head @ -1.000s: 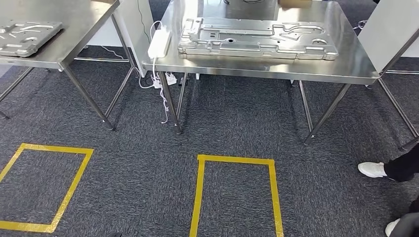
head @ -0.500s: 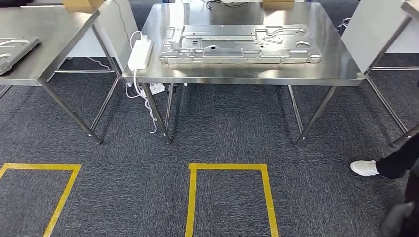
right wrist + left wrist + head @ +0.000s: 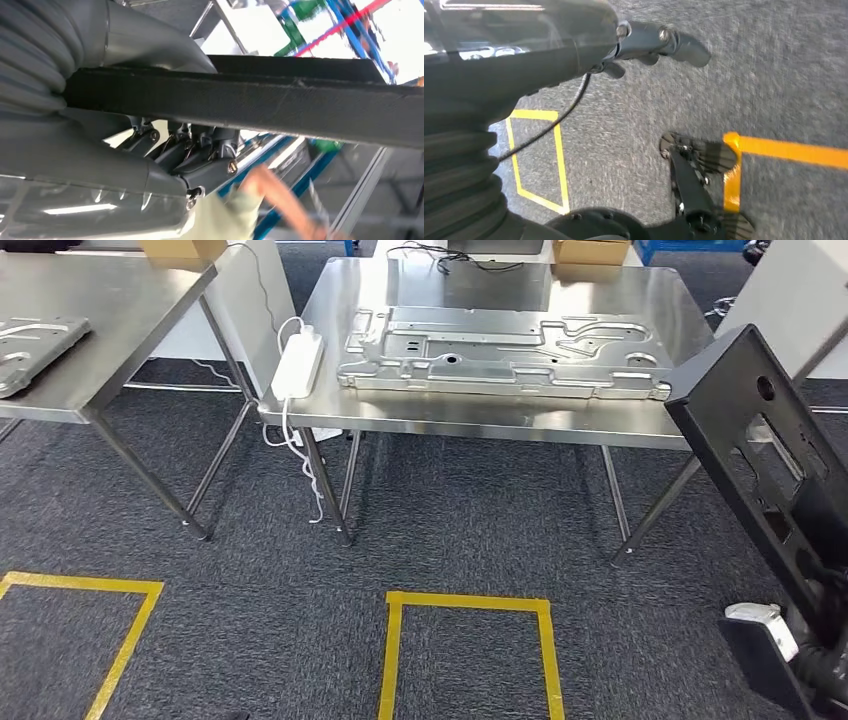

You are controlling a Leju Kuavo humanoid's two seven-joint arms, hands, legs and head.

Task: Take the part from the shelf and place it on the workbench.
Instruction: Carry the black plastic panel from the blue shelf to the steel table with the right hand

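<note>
Steel workbench (image 3: 500, 420) ahead; right hand (image 3: 190, 150) grips black part (image 3: 770, 460).

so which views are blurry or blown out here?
Head view: sharp, with mild glare on the steel workbench. Left wrist view: carpet smeared by motion. Right wrist view: background blown out and blurred; the black part in the right hand is fairly sharp.

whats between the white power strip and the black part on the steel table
In the head view, the large stamped metal panel lies on the steel table, between the white power strip at its left edge and the black part raised at the right.
</note>
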